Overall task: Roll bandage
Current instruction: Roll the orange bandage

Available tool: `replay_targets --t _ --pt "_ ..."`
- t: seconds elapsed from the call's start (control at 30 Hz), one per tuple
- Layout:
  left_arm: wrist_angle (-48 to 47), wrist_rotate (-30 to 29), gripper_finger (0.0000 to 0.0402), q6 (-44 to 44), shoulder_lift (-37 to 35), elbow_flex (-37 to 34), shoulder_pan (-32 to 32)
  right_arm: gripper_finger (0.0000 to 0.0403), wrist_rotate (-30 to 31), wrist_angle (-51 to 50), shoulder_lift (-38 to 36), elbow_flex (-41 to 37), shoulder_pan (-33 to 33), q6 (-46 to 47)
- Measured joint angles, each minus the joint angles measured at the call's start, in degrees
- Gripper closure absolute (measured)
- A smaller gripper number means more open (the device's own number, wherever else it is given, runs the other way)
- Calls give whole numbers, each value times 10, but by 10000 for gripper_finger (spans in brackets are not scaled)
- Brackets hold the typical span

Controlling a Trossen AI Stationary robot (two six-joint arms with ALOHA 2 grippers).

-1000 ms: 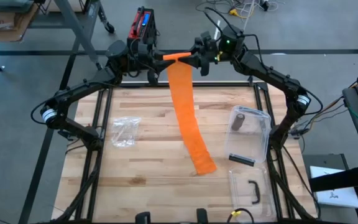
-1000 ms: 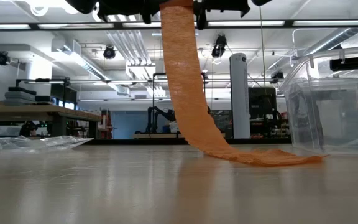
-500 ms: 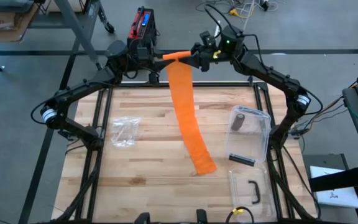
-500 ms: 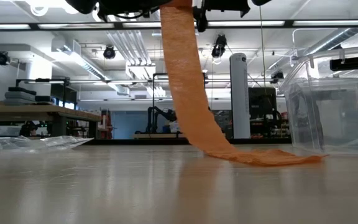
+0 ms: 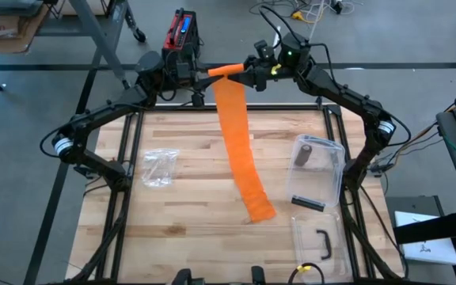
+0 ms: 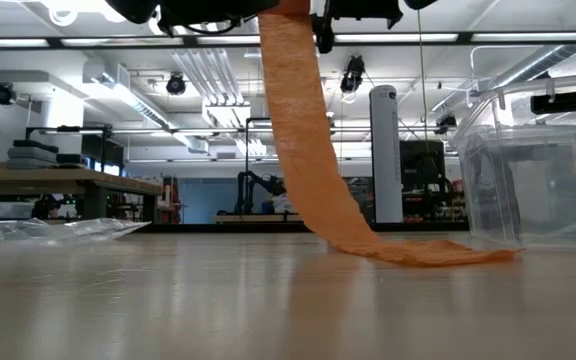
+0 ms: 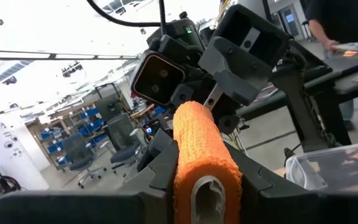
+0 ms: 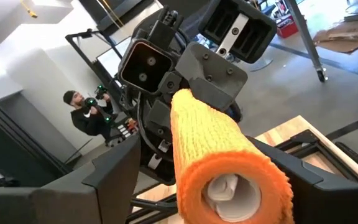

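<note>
High view: the bandage (image 5: pixel 240 150) hung from the roll (image 5: pixel 226 71) above the table's (image 5: pixel 188 198) far edge, between both grippers. Left wrist view: the left gripper (image 7: pixel 197 186) pinched the roll. Right wrist view: the right gripper (image 8: pixel 229 180) had just spread apart, freeing its end, likely to regrip.

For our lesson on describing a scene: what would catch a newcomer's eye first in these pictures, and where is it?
The eye goes first to the bright orange bandage, hanging in a long strip from the roll held high at the table's far edge, its loose end lying flat on the wooden table. The left claw and right claw meet at that roll from either side. A clear plastic box stands to the right.
</note>
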Motion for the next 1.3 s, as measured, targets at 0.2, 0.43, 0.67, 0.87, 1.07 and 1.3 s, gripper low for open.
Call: replay_targets --t 0.2,0.43,0.67,0.87,1.07,1.3 --pt "-1 -5 314 14 1 0 0 146 2 -10 0 0 0 0" --pt "-4 -20 318 53 1 0 -1 142 4 -10 0 0 0 0" --pt "-24 -13 315 183 1 0 -2 136 3 -13 0 0 0 5" --pt "-25 -10 312 234 1 0 -3 154 2 -12 0 0 0 6" --pt "-24 -10 315 244 1 0 -3 196 11 -12 0 0 0 5" --pt "-22 -13 290 202 1 0 -3 254 13 -12 0 0 0 -10"
